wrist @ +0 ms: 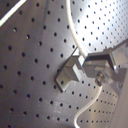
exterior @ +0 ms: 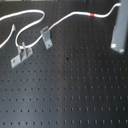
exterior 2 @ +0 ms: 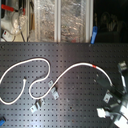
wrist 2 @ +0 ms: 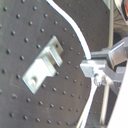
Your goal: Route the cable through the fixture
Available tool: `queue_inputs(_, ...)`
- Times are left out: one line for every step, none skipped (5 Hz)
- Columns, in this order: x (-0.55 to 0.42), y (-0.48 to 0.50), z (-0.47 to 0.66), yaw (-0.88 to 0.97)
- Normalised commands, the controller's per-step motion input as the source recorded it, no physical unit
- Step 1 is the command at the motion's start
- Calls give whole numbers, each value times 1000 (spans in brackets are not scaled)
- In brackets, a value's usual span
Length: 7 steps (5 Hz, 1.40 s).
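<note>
The cable [exterior: 75,14] is a thin white cord with a red band [exterior: 93,15]. In both exterior views it loops across the black pegboard. It passes beside two small metal fixture brackets [exterior: 46,37] [exterior: 21,54], seen in the second exterior view as fixture brackets [exterior 2: 54,94] [exterior 2: 37,105]. My gripper [exterior: 118,46] stands at the first exterior view's right, past the red band [exterior 2: 92,65], and the cable [exterior 2: 102,75] runs up to the gripper [exterior 2: 109,97]. In both wrist views the cable [wrist: 75,37] [wrist 2: 82,42] runs into the fingertips [wrist: 102,65] [wrist 2: 97,67], which look shut on it, beside a bracket [wrist: 70,74] [wrist 2: 44,64].
The pegboard [exterior: 70,95] carries nothing else in the first exterior view's lower half. Behind it, at the second exterior view's top, stand clear bins [exterior 2: 60,20] and other clutter [exterior 2: 12,20]. The cable's free end [exterior 2: 25,80] lies inside the left loop.
</note>
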Motion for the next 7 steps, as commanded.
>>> queue_inputs(-391, 68, 7, 357)
queue_inputs(-246, 34, 4, 274)
queue_inputs(17, 21, -1, 0)
queue_inputs(-20, -275, 122, -586)
queue_inputs(-132, -228, 69, -634)
queue_inputs(-8, -14, 0, -43)
queue_inputs(-353, -246, 130, -77)
